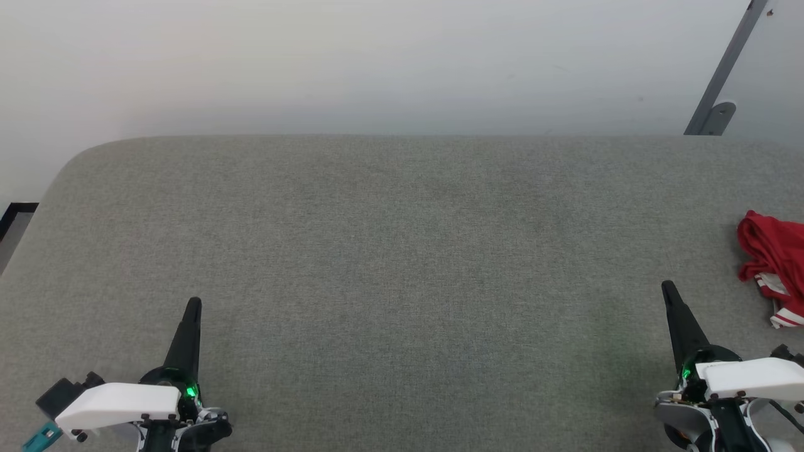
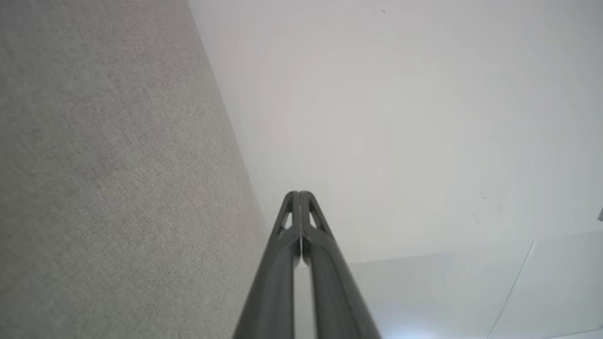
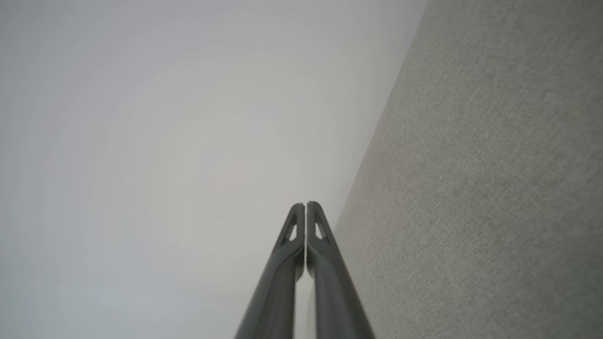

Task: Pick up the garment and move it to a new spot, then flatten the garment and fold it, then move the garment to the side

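My left gripper [image 1: 193,305] and right gripper [image 1: 668,289] were both closed on nothing over the grey desk [image 1: 402,238]. The garment [image 1: 776,251] lay crumpled near the right one, untouched.

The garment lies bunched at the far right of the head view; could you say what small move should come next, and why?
Probably the right gripper should open and reach rightward toward the garment. It is the nearer one, its fingers are shut and hold nothing, and the garment lies untouched; the left gripper is far across the surface.
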You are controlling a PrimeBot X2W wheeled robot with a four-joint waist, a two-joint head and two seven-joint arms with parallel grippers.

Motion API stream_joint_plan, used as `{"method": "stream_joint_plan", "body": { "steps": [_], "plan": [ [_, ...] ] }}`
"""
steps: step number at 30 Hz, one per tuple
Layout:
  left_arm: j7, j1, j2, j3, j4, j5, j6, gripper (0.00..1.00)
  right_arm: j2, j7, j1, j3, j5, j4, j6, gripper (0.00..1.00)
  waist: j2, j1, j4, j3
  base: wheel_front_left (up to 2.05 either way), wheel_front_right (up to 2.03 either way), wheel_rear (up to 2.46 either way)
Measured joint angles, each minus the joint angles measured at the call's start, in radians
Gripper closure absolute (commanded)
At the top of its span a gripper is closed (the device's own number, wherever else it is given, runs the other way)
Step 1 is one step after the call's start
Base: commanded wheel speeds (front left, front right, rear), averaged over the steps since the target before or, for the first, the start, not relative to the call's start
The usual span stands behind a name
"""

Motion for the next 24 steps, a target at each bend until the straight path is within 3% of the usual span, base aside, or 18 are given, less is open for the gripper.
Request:
{"method": "stream_joint_plan", "body": {
  "steps": [24],
  "plan": [
    [0.049,-0.034,-0.021,0.019,0.018,-0.144,0.0,1.0,0.009,0.026,-0.028,0.011,0.163,0.018,0.0,1.0,0.0001,0.0,-0.027,-0.001,0.0,0.0,0.0]
  ]
}}
